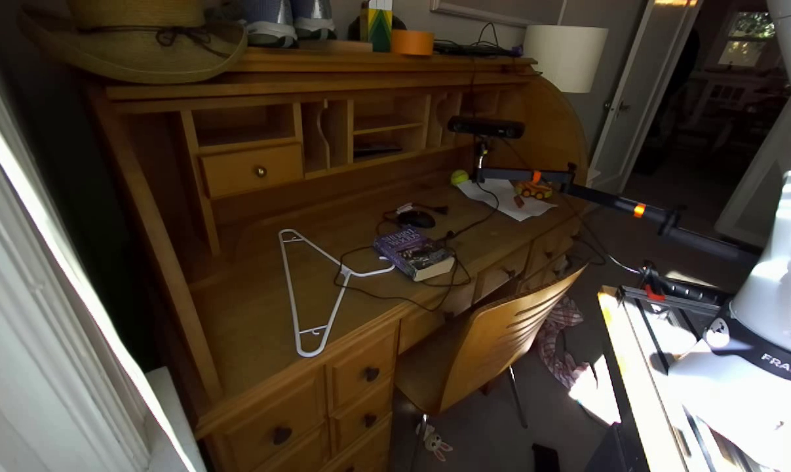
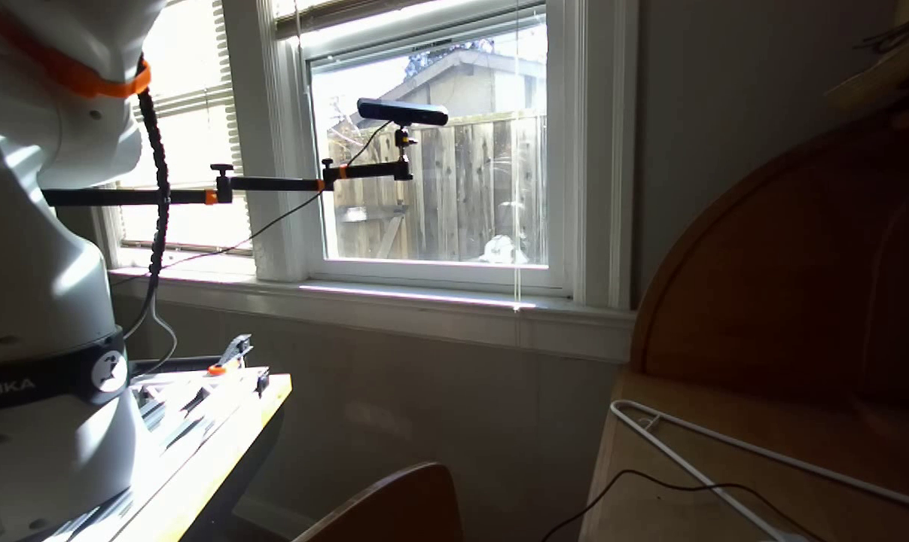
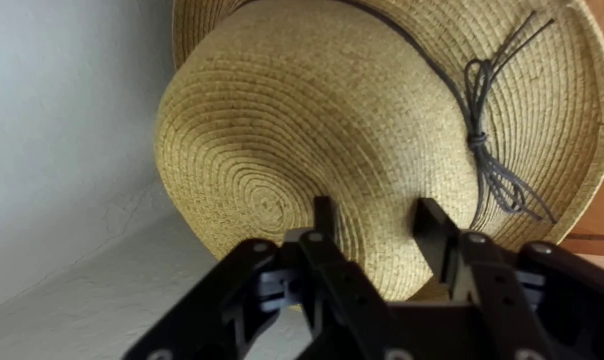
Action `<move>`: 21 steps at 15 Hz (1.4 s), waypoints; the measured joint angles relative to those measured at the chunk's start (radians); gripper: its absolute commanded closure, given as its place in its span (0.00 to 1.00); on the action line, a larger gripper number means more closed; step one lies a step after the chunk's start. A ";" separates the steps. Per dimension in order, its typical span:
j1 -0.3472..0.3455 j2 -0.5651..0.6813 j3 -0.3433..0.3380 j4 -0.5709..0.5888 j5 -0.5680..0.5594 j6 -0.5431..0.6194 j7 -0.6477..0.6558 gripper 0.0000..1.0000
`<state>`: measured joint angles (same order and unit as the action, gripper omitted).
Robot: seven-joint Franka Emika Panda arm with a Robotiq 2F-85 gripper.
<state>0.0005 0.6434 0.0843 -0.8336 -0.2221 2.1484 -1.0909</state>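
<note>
So the gripper (image 3: 374, 212) is up at the hat (image 3: 332, 125), fingers (image 3: 434, 227) apart over the crown, so I'd call it released; can't tell whether the tips actually touch the straw. Hat's sitting on top of the desk (image 1: 251, 314), right by the wall (image 3: 71, 140), brim out at the front edge, dark cord (image 3: 477, 140) tied in a bow. Sharing that top ledge are shoes (image 1: 270, 26) and a green-and-yellow box (image 1: 380, 27), contents of the box hidden. Storage-wise, the desk has a bank of cubbies (image 1: 402, 139), and one low in the middle has a dark flat thing (image 1: 377, 150) lying in it. The small drawer (image 1: 234, 172) next to them looks closed, so whatever's inside is hidden; same deal with the big drawers (image 1: 352, 367) underneath. Down on the desktop there's a white hanger (image 1: 347, 271) with its hook right beside a book (image 1: 413, 252), plus a mouse (image 1: 416, 219) just behind the book, a ball (image 1: 459, 177), and a toy car (image 1: 533, 190) on some paper (image 1: 526, 208).
</note>
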 measured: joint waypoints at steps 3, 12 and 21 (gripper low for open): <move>0.002 -0.001 0.002 0.008 0.000 0.013 0.000 1.00; 0.013 -0.115 -0.029 0.016 -0.008 0.026 0.225 0.98; 0.065 -0.288 -0.117 0.015 -0.178 0.073 0.560 0.98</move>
<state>0.0654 0.3557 -0.0331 -0.8189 -0.4000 2.2210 -0.5311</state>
